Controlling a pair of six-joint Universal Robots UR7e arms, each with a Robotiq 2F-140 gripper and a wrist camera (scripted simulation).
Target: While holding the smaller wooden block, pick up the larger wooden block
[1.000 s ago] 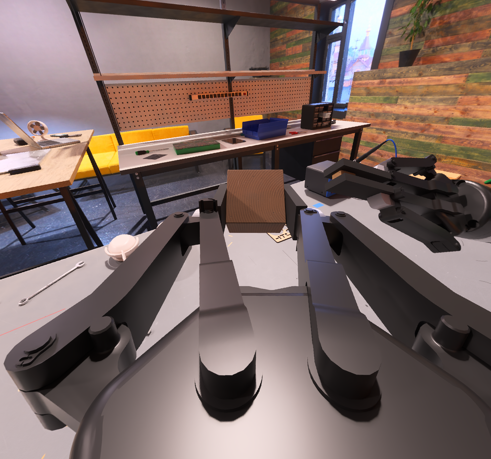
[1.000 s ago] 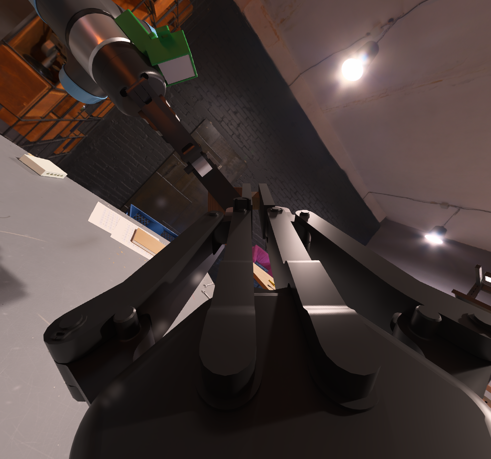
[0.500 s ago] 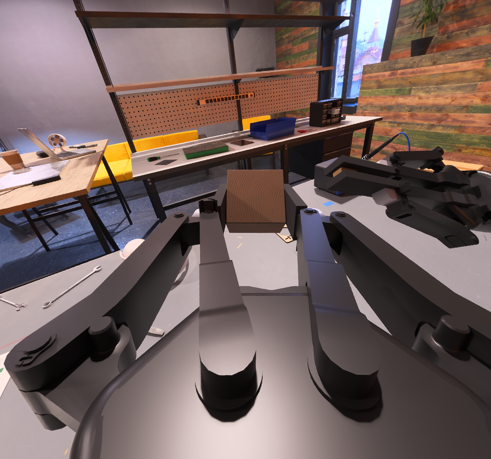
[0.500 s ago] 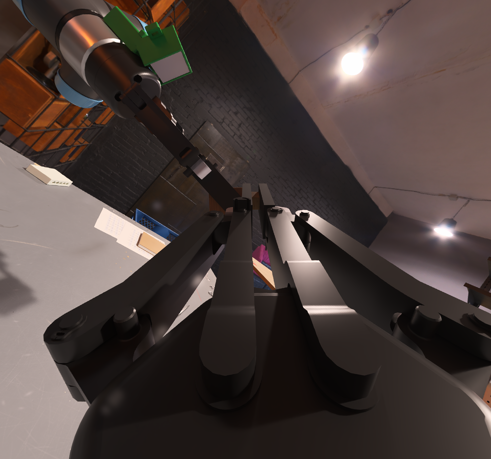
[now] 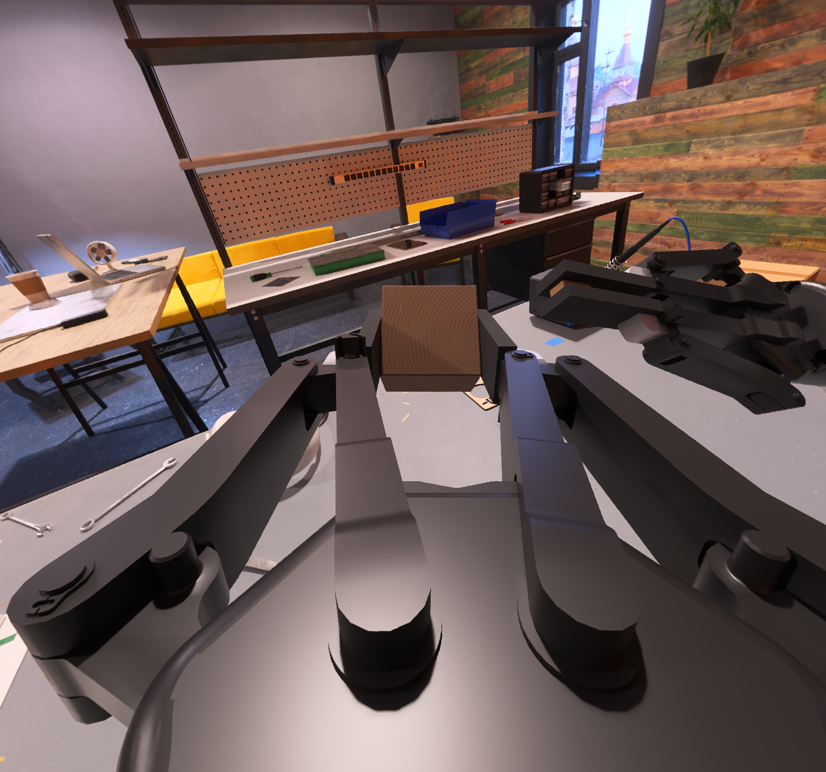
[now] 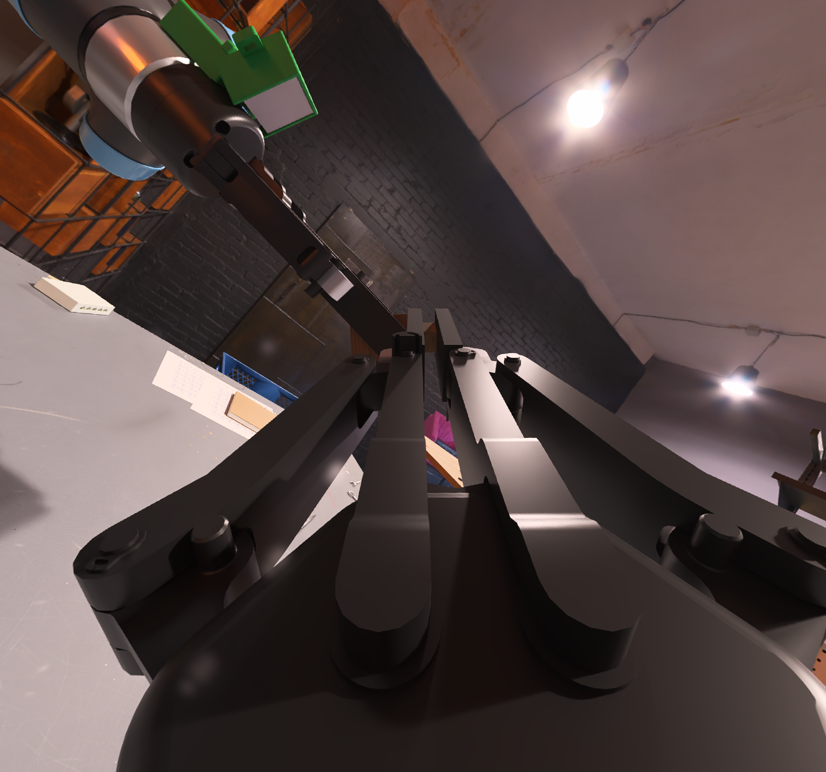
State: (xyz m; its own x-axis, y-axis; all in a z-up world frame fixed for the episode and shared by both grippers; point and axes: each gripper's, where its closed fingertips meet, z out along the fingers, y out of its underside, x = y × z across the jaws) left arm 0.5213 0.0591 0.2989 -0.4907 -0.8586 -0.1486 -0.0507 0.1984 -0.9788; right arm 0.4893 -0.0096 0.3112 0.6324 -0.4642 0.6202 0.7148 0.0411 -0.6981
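Observation:
In the left wrist view my left gripper [image 5: 430,350] is shut on the larger wooden block [image 5: 429,335] and holds it above the grey table [image 5: 447,442]. My right gripper [image 5: 543,299] lies off to the right, shut on the smaller wooden block [image 5: 561,288], of which only a light sliver shows. In the right wrist view my right gripper [image 6: 428,328] is nearly closed, with the smaller block [image 6: 430,341] pinched between its tips. Beyond it is the left arm [image 6: 147,93] with a green mount, and a corner of the larger block [image 6: 357,345].
Two wrenches [image 5: 125,498] lie at the table's left edge. A white bowl-like object [image 5: 313,446] is partly hidden by my left finger. A flat wooden cutout [image 5: 480,398] lies under the larger block. In the right wrist view there are a white box [image 6: 73,299], white sheets [image 6: 187,382] and a blue crate [image 6: 254,382].
My left gripper has risen with the larger block and tilted, so the table has dropped in its view. The left arm looks closer in the right wrist view. Both grips are unchanged.

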